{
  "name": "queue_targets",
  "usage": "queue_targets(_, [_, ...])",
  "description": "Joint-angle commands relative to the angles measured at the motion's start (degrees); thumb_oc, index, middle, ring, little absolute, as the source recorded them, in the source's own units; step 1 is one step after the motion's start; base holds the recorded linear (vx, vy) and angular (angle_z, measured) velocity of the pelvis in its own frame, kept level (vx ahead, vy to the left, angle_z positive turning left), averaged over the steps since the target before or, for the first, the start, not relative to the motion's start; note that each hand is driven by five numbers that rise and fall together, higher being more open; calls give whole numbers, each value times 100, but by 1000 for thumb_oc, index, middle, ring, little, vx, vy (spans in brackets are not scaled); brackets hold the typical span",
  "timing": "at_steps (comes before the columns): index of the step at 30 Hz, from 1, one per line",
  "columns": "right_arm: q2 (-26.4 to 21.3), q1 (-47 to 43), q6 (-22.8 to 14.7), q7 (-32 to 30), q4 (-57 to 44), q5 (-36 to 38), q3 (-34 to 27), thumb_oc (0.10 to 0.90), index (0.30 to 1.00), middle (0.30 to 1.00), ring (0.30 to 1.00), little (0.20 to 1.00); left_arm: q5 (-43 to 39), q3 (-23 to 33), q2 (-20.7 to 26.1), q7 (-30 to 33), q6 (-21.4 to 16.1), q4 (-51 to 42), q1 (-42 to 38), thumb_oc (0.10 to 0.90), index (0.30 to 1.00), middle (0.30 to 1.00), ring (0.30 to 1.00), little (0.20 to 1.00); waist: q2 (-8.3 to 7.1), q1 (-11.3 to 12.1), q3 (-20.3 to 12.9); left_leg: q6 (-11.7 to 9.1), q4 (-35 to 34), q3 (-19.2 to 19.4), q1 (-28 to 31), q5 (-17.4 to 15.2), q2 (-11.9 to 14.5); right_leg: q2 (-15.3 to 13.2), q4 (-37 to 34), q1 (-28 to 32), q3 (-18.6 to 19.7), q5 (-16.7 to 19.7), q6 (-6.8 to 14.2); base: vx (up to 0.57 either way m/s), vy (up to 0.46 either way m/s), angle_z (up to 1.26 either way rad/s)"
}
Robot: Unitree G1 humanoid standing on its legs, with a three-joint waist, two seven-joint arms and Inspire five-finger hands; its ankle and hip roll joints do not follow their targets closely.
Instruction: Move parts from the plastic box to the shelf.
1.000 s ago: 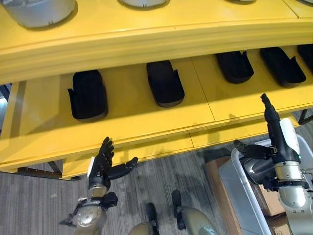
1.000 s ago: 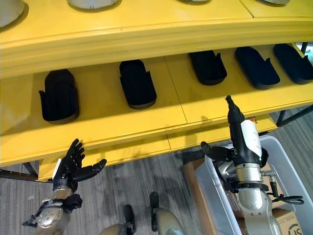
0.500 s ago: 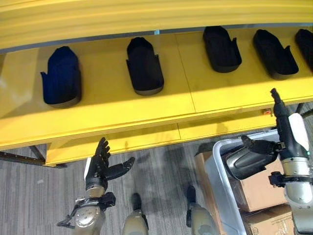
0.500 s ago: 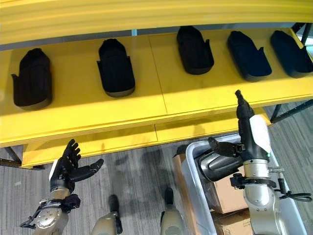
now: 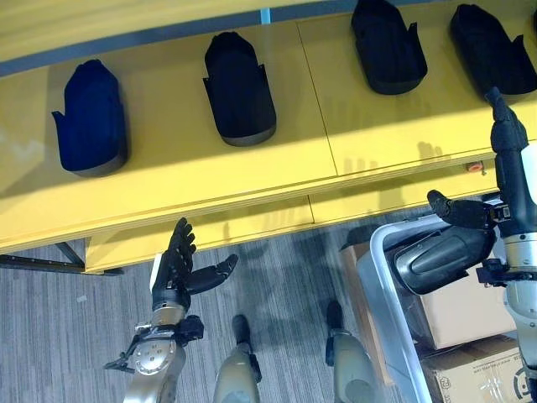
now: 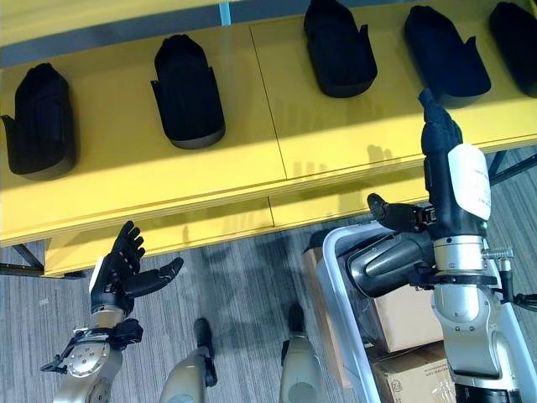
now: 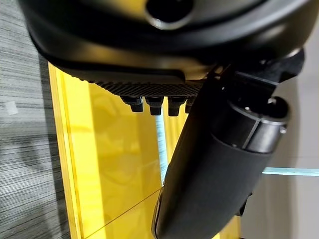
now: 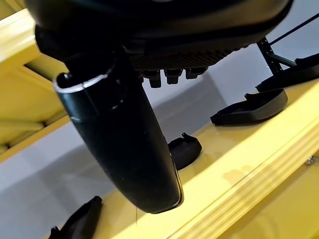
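Grey, finely ribbed carpet runs under a glossy yellow shelf (image 5: 252, 180) that carries a row of matte black moulded parts (image 5: 239, 88). In the head views, the left hand (image 5: 174, 273) hangs in front of the shelf edge, fingers straight and thumb spread, holding nothing. The right hand (image 6: 445, 180) stands with fingers straight above the translucent plastic box (image 6: 336, 277), over brown cardboard cartons (image 5: 457, 306); a smooth, rounded dark part (image 6: 390, 262) lies in the box below it. The right wrist view shows the hand's own black thumb (image 8: 124, 144).
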Motion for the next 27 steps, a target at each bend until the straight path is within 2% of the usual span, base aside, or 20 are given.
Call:
queue_targets(1, [-811, -944, -394, -454, -443, -29, -63, 900, 1000, 1000, 1000, 1000, 12, 131, 420, 59, -645, -911, -145, 900, 1000, 1000, 1000, 1000, -189, 70, -175, 70, 805, -37, 43, -655, 182, 104, 441, -170, -313, -323, -106, -34, -18, -2])
queue_targets(4, [-1072, -1200, -377, -421, -253, 104, 130, 900, 1000, 1000, 1000, 1000, -33, 99, 468, 73, -666, -916, -192, 900, 1000, 1000, 1000, 1000, -199, 100, -132, 65, 900, -47, -33, -682, 196, 108, 511, -242, -295, -337, -126, -23, -26, 0])
queue_targets(8, [-1982, -1937, -224, -269, 362, 332, 665, 900, 1000, 1000, 1000, 1000, -136, -17, 599, 85, -717, -859, -264, 900, 1000, 1000, 1000, 1000, -180, 198, 11, 40, 1047, -90, -151, -745, 185, 97, 709, -389, -266, -417, -161, -30, -29, 1])
queue_targets(11, [-2257, -2296, -186, -248, 610, 464, 924, 900, 1000, 1000, 1000, 1000, -181, -24, 624, 76, -729, -912, -268, 900, 1000, 1000, 1000, 1000, -164, 230, 50, 33, 1036, -76, -193, -706, 175, 92, 712, -445, -249, -391, -176, -8, -14, 0])
queue_targets(12, [-2629, -2664, -143, -178, 815, 558, 1226, 900, 1000, 1000, 1000, 1000, -257, -66, 682, 60, -750, -940, -271, 900, 1000, 1000, 1000, 1000, -144, 292, 105, 11, 1030, -86, -211, -710, 167, 82, 760, -485, -249, -432, -180, 0, 0, 0])
queue_targets(16, [-3043, -3208, -118, -45, 1171, 795, 1731, 900, 1000, 1000, 1000, 1000, -337, -128, 735, 9, -760, -944, -274, 900, 1000, 1000, 1000, 1000, -124, 334, 166, -3, 1026, -101, -243, -681, 147, 70, 825, -558, -254, -445, -197, -10, -16, 1])
queue_targets(18, [-3478, -3827, -111, 86, 1384, 888, 2342, 900, 1000, 1000, 1000, 1000, -394, -183, 807, -42, -773, -953, -261, 900, 1000, 1000, 1000, 1000, -123, 382, 202, -27, 984, -92, -250, -637, 137, 71, 844, -600, -252, -443, -212, -12, -21, 1])
queue_targets(19, [-3481, -3954, -116, 79, 1424, 893, 2466, 900, 1000, 1000, 1000, 1000, -394, -163, 781, -43, -774, -952, -254, 900, 1000, 1000, 1000, 1000, -115, 353, 205, -27, 981, -89, -247, -636, 137, 72, 845, -601, -249, -443, -212, 0, 0, 0])
queue_targets(22, [-3910, -4722, -130, 258, 1637, 1010, 3213, 900, 1000, 1000, 1000, 1000, -472, -217, 878, -105, -793, -985, -232, 900, 1000, 1000, 1000, 1000, -125, 420, 234, -46, 889, -105, -227, -592, 129, 66, 856, -622, -272, -456, -224, 0, 0, 0])
queue_targets(25, [-4047, -5217, -137, 302, 1760, 1026, 3685, 900, 1000, 1000, 1000, 1000, -481, -234, 913, -95, -814, -1005, -237, 900, 1000, 1000, 1000, 1000, -127, 441, 249, -52, 848, -116, -210, -573, 112, 66, 875, -630, -290, -458, -234, 0, 0, 0])
queue_targets(26, [-4115, -5764, -163, 293, 1966, 1072, 4211, 900, 1000, 1000, 1000, 1000, -508, -242, 925, -73, -831, -1009, -226, 900, 1000, 1000, 1000, 1000, -118, 460, 255, -64, 801, -135, -202, -543, 107, 57, 896, -645, -307, -453, -237, 0, 0, 0])
queue_targets(27, [-4161, -5921, -159, 315, 2006, 1074, 4369, 900, 1000, 1000, 1000, 1000, -513, -249, 948, -71, -844, -1017, -228, 900, 1000, 1000, 1000, 1000, -120, 479, 258, -70, 772, -148, -199, -530, 103, 53, 894, -647, -319, -456, -241, 0, 0, 0])
